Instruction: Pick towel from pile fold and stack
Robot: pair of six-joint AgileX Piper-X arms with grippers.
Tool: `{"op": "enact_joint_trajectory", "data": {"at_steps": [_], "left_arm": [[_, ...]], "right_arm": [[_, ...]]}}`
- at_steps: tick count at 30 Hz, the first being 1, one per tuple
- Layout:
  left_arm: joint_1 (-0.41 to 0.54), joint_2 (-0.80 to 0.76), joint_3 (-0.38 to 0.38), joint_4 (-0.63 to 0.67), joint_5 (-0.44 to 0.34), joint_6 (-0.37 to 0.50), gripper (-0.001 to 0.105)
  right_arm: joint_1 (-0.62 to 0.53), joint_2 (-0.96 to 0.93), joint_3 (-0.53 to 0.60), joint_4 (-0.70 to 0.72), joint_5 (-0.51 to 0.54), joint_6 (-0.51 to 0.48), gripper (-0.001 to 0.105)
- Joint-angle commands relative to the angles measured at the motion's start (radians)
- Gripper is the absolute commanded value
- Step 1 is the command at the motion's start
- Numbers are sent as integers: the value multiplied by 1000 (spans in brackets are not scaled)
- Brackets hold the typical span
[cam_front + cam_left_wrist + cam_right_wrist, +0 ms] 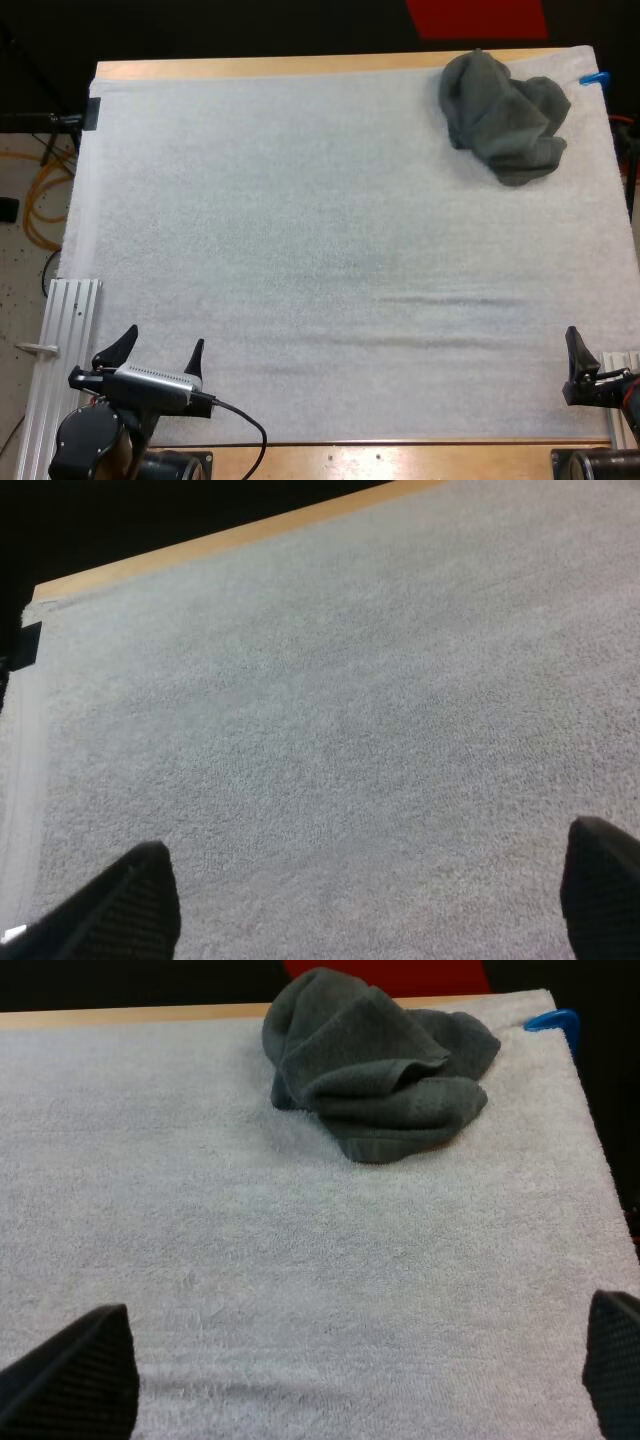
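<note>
A crumpled dark grey-green towel (505, 118) lies in a heap at the far right corner of the white mat (330, 250). The right wrist view has the same towel (375, 1060) well ahead of my right gripper (360, 1380), whose fingers stand wide apart over bare mat. My left gripper (153, 354) rests at the mat's near left corner, open, with nothing between its fingers (125, 900). My right gripper (600, 365) sits at the near right edge, far from the towel.
An aluminium rail (60, 350) runs along the mat's near left side. The wooden table edge (270, 67) borders the far side. A black clip (92, 112) holds the mat's far left corner.
</note>
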Motion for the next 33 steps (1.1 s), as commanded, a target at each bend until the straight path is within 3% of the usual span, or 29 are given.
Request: {"op": "enact_joint_trajectory", "data": {"at_steps": [1,8,33], "left_arm": [[1,-134,1,-13,8,-3,75],[1,-134,1,-15,101,-3,75],[1,-134,1,-51,101,-3,75]], "right_arm": [[1,-39,-1,-14,1,-5,88],[1,-39,-1,-14,1,-5,88],[1,-39,-1,-6,1,-5,88]]}}
